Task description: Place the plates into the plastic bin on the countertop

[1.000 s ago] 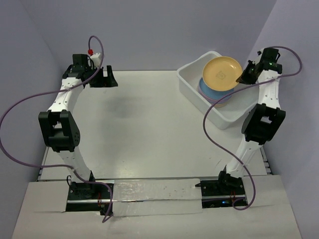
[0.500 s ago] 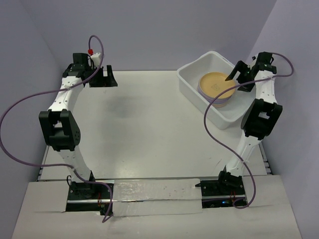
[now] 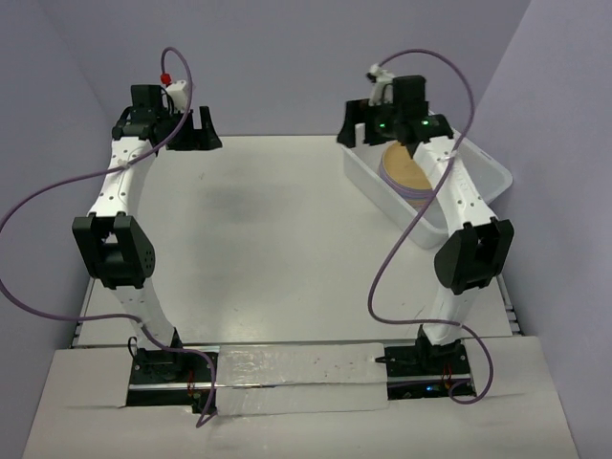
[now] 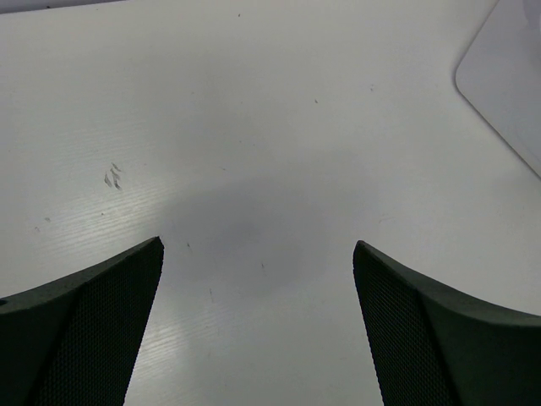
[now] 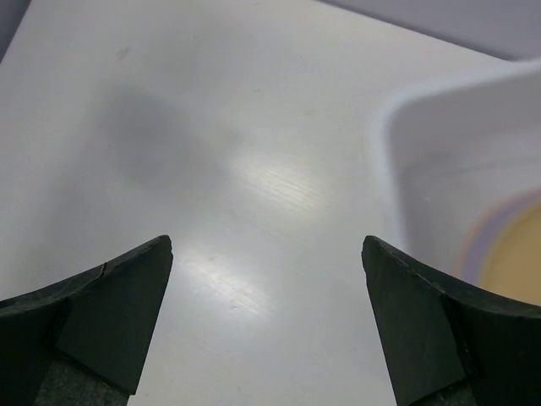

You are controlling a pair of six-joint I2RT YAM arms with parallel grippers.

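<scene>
The plastic bin (image 3: 478, 164) stands at the back right of the countertop (image 3: 277, 239). A stack of plates (image 3: 405, 168) lies flat inside it, a yellow-beige one on top with purple and blue rims beneath. My right gripper (image 3: 355, 131) hovers open and empty at the bin's far left corner. In the right wrist view its fingers (image 5: 267, 240) frame bare countertop, with the bin's corner (image 5: 397, 127) and a plate's edge (image 5: 511, 258) at the right. My left gripper (image 3: 196, 136) hangs open and empty at the back left, over bare countertop (image 4: 258, 244).
Purple cables loop off both arms. The right arm's links cross over the bin's middle and hide part of the stack. A pale rounded corner (image 4: 507, 80) shows at the upper right of the left wrist view. Walls close in behind and on both sides.
The right gripper let go of the yellow plate, which dropped flat onto the stack. The right arm then swung from the bin's right side to its far left corner. The left arm barely moved.
</scene>
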